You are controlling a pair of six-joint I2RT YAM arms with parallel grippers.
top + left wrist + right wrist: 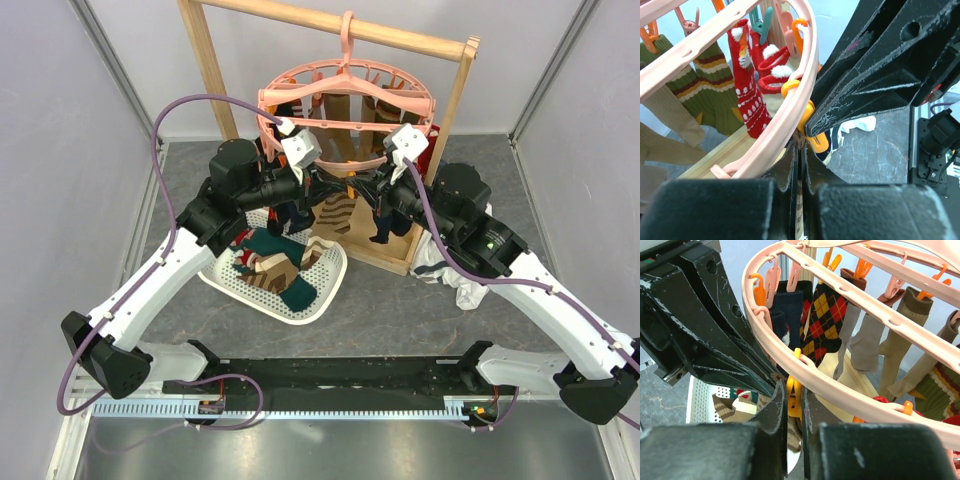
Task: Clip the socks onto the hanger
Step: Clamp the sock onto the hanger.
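1. Hanger (345, 95): upper centre of the top view, hooked over the bar of the rack (215, 70). Its ring is crowded with hung socks.
2. Both grippers meet at the ring's near rim, centre of the top view, with their tips almost touching.
3. Right gripper (794, 390) is clenched on an orange clip (794, 402) hanging from the rim. The clip sits between the two fingers, lower centre of the right wrist view.
4. Left gripper (799, 152) has its fingers pressed nearly together on a thin edge of a brown sock (335, 213), and the rest of the sock dangles below the tips in the top view. The held edge is right at the clip; I cannot tell whether it is inside the clip's mouth.
5. Already hung:
   - red socks (747, 97) with a white pattern, centre of the left wrist view
   - green striped sock (707, 82), to their left
   - argyle sock (822, 320) and navy sock (790, 307), upper centre of the right wrist view
   - tan ones further right in that view
6. Basket (325, 285): left of centre in the top view, on the table (400, 310), with loose socks (275, 265) lying in it.
7. White garment (455, 280): heaped under the right arm, right of centre.
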